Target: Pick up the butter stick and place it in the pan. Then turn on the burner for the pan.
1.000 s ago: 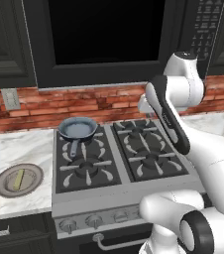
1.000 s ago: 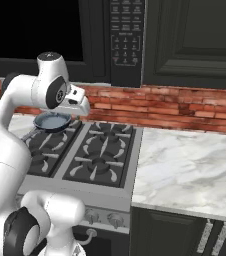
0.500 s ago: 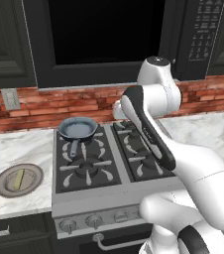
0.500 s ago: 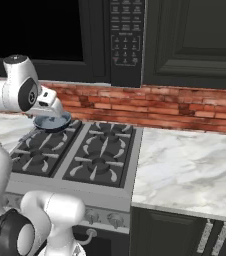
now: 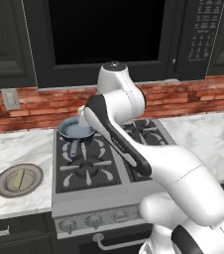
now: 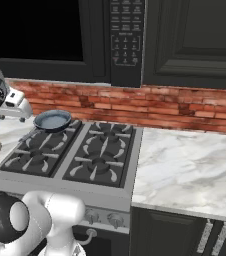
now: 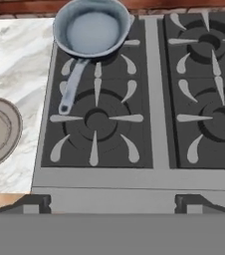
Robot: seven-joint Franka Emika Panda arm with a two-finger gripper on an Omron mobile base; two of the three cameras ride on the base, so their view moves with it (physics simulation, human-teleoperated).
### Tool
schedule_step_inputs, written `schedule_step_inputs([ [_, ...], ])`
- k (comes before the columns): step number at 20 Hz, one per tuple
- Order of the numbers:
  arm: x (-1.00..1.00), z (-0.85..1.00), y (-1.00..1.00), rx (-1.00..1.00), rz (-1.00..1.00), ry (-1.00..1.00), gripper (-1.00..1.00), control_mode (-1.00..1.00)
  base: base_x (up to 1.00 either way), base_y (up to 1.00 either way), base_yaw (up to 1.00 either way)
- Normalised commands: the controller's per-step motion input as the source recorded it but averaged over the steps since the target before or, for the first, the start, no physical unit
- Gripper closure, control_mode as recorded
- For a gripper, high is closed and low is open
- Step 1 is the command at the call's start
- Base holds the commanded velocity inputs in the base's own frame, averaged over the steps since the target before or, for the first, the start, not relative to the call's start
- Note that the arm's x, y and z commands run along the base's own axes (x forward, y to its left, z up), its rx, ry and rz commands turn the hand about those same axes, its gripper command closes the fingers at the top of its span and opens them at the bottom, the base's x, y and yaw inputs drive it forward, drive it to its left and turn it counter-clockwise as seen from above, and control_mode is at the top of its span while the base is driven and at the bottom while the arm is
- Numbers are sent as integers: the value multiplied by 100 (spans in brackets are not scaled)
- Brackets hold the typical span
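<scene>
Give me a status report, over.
Gripper high over the stove, empty, tips spread. Butter stick on the plate, left counter. Pan empty on the back-left burner. Nothing in the way.

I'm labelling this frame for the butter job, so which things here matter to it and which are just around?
Part of the job:
- butter stick, lying on the plate
- pan on the stove's back left burner
- stove knobs

Just around:
- microwave
- wall outlet
- marble counter
</scene>
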Motion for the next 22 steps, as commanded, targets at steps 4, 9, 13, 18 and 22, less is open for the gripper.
schedule_step_inputs([
  [4, -4, -14, 100, -2, -1, 2, -100, -100, 0, 0, 0],
  [9, -14, -20, 97, -2, 0, 0, -100, -100, 0, 0, 0],
  [13, -14, -24, 89, -1, -1, -1, -100, -100, 0, 0, 0],
  [18, -3, -31, 68, 0, 0, 0, -100, -100, 0, 0, 0],
  [22, 0, -52, 37, 1, 0, -4, -100, -100, 0, 0, 0],
])
